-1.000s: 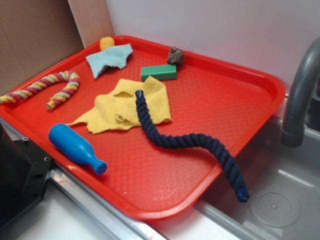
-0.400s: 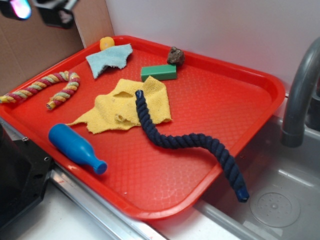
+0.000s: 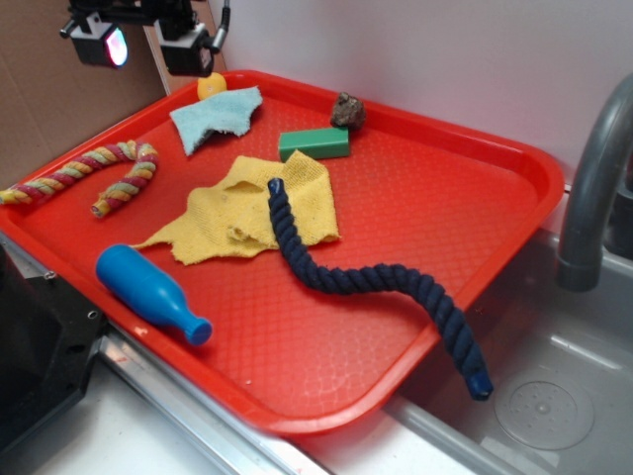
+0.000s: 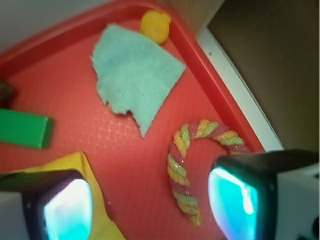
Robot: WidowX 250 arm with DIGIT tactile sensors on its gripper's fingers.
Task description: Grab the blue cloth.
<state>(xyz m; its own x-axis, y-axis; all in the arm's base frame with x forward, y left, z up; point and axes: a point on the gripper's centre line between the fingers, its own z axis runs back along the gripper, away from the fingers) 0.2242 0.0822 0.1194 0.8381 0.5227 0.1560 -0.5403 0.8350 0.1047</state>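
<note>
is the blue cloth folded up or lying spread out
Spread out. The blue cloth lies flat in a single layer on the red tray, ragged edges showing, beside the small yellow toy. Nothing is gripping it.

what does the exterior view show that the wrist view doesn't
Only the exterior view shows the blue bottle, the navy rope, the faucet and the whole red tray. Only the wrist view shows the gripper fingers close up, spread open above the tray. Both show the blue cloth, the yellow cloth, the green block, the multicolored rope and the small yellow object.
</note>
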